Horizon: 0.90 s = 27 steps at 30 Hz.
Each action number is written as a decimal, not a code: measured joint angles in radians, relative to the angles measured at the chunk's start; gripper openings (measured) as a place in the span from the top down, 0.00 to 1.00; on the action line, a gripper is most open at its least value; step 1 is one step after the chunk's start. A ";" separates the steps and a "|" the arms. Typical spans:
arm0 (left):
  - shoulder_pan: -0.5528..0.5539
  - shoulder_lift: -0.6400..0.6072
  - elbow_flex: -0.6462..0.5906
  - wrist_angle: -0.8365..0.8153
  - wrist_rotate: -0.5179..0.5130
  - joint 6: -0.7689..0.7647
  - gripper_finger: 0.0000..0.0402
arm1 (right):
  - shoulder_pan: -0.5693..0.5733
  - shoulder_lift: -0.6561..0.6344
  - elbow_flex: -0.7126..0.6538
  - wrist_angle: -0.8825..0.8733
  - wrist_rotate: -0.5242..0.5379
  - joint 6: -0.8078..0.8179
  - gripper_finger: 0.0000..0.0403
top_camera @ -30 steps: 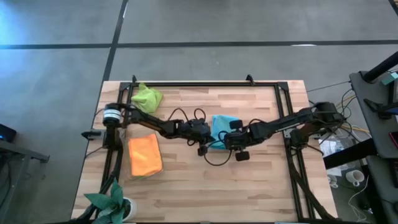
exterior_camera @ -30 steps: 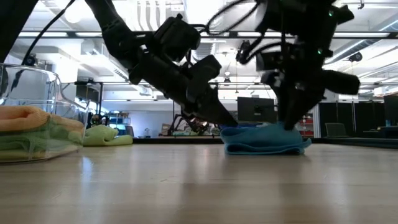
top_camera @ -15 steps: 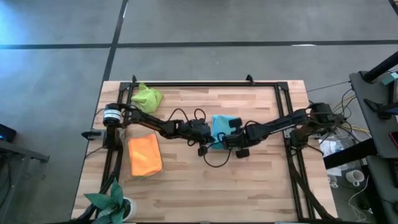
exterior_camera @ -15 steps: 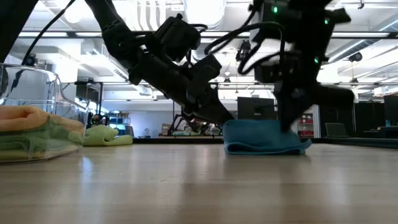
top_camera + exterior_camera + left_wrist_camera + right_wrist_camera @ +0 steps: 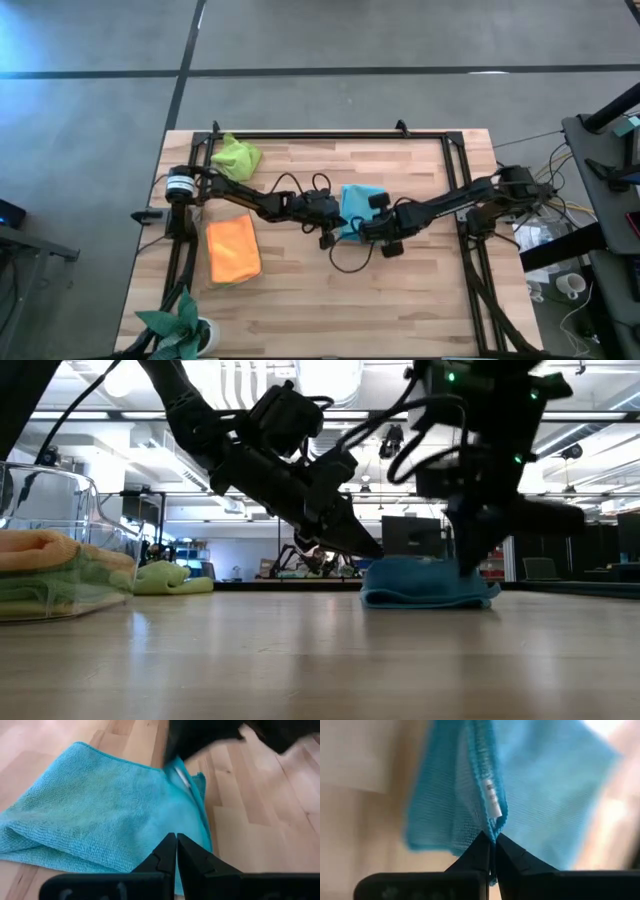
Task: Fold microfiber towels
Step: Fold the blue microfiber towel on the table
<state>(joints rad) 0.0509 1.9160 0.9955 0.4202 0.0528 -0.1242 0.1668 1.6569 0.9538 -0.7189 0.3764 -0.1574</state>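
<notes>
The light blue towel [image 5: 100, 815] was soft cloth with a fine looped, matt nap (a small white label was sewn into its hem). The desk [image 5: 400, 300] was pale wooden planks, smooth with a slight sheen. The orange towel [image 5: 233, 249] looked equally fuzzy and matt. The right gripper [image 5: 492, 847] was matt black plastic.

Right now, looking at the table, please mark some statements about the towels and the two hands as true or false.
1. The right hand is shut on an edge of the light blue towel. True.
2. The left hand is open wide. False: its fingers are shut, tips at the blue towel.
3. The orange towel lies flat near the left arm's base. True.
4. The lime green towel is neatly folded on the orange one. False: it lies crumpled, apart, at the table's far left corner.
</notes>
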 joint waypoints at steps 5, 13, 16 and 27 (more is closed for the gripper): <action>0.000 0.000 0.000 0.019 0.000 -0.001 1.00 | 0.033 0.070 -0.007 0.029 -0.017 0.010 0.94; -0.015 0.020 -0.001 0.019 0.018 -0.007 1.00 | 0.044 0.078 0.018 0.001 -0.048 0.054 0.76; -0.014 0.056 0.004 0.020 0.019 -0.028 1.00 | 0.045 0.037 0.053 -0.052 -0.051 0.056 0.69; -0.018 0.125 0.019 0.023 0.027 -0.036 1.00 | 0.021 -0.098 0.036 0.075 -0.043 0.131 0.69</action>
<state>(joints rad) 0.0330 2.0407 1.0144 0.4436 0.0803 -0.1600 0.1877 1.5586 0.9894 -0.6438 0.3333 -0.0265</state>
